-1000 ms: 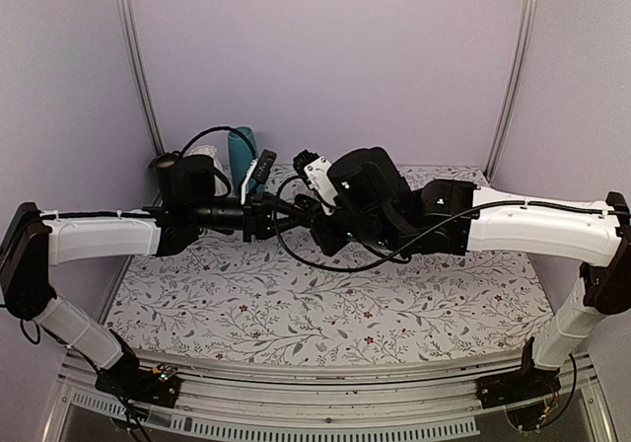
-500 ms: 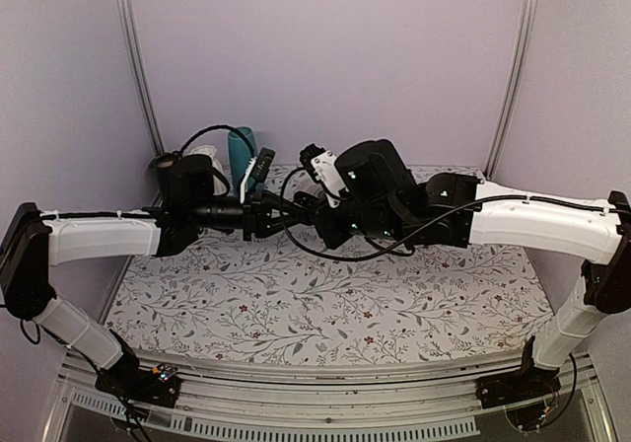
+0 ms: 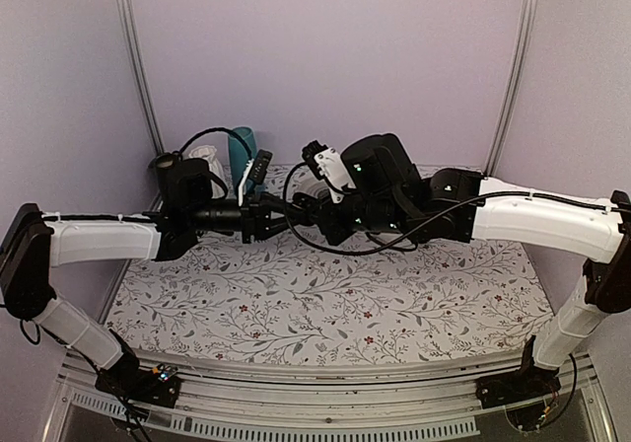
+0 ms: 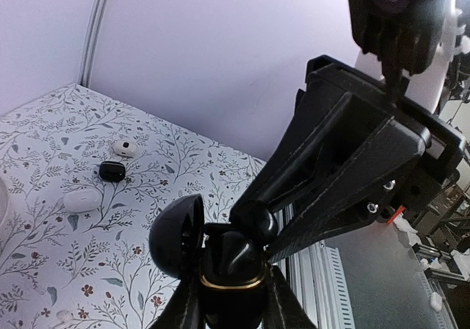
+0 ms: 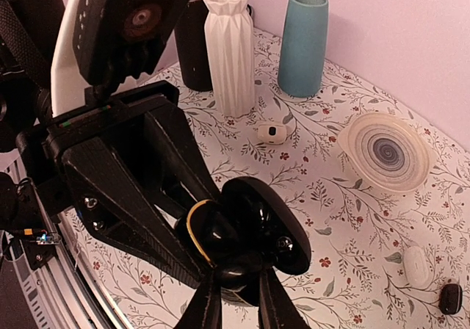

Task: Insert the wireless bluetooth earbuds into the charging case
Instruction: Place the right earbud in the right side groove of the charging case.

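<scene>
Left gripper [image 4: 233, 303] clamped on open charging case [image 4: 229, 266]. Right gripper [image 5: 236, 292] pinches black earbud [image 4: 253, 219], touching case's mouth.

text: none legible | brands/labels: none legible | numbers/signs: none | charging case [image 4: 178, 235]: no readable marking

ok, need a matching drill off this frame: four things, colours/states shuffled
Things:
1. charging case
2. pleated vase
3. smooth vase
4. round dish

Colour or state:
A. teal
B. cream, ringed pattern
C. black, lid open, held in the left gripper
D. white

Pairs: 1-C, 2-D, 3-A, 4-B
</scene>
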You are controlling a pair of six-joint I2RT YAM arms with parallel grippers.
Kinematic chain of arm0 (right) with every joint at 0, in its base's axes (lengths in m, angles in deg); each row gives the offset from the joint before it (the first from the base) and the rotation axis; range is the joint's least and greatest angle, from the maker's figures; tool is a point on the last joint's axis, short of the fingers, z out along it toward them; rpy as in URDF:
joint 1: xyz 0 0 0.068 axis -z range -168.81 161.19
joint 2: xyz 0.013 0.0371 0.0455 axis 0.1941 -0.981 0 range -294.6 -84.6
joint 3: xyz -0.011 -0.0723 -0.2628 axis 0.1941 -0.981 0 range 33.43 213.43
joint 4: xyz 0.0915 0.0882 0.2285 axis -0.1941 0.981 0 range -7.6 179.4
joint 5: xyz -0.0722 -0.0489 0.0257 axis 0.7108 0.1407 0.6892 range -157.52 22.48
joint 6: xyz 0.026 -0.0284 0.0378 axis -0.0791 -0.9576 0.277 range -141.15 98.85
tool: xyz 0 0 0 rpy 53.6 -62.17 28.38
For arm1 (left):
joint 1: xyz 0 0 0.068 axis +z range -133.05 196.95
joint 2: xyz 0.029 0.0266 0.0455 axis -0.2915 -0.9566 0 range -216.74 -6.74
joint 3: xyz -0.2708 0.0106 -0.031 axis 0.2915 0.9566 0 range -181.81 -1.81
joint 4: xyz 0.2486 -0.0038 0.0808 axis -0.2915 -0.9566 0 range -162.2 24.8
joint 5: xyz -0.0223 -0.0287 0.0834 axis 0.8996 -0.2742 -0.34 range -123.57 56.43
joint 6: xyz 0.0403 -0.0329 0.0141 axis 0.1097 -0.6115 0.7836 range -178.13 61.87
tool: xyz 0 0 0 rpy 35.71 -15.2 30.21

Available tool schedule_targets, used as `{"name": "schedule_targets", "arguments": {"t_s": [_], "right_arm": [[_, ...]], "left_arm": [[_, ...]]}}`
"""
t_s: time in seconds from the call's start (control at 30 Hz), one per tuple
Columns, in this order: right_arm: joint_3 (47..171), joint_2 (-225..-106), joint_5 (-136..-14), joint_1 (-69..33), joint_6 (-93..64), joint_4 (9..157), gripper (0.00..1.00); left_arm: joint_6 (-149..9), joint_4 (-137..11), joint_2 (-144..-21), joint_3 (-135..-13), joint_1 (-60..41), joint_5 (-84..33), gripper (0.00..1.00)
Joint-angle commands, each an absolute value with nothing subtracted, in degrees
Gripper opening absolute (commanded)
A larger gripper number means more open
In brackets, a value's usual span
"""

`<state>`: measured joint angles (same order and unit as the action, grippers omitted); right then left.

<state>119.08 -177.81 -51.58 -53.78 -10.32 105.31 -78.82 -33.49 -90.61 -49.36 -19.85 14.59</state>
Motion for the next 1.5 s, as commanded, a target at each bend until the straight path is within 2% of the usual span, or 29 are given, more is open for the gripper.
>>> {"name": "schedule_targets", "arguments": {"t_s": [0.0,1.47], "right_arm": [[119.1,-176.2,-52.3,-52.3,-9.1,105.6,0.18],[119.3,-177.7,-68.7,-40.0,-2.6,104.7,0.18]], "left_arm": [[-79.8,-27.1,-87.9,-48.2,-20.6,16.2,0.00],[-91.0,1.2,-105.2,-52.1,-21.9,10.5,0.00]]}}
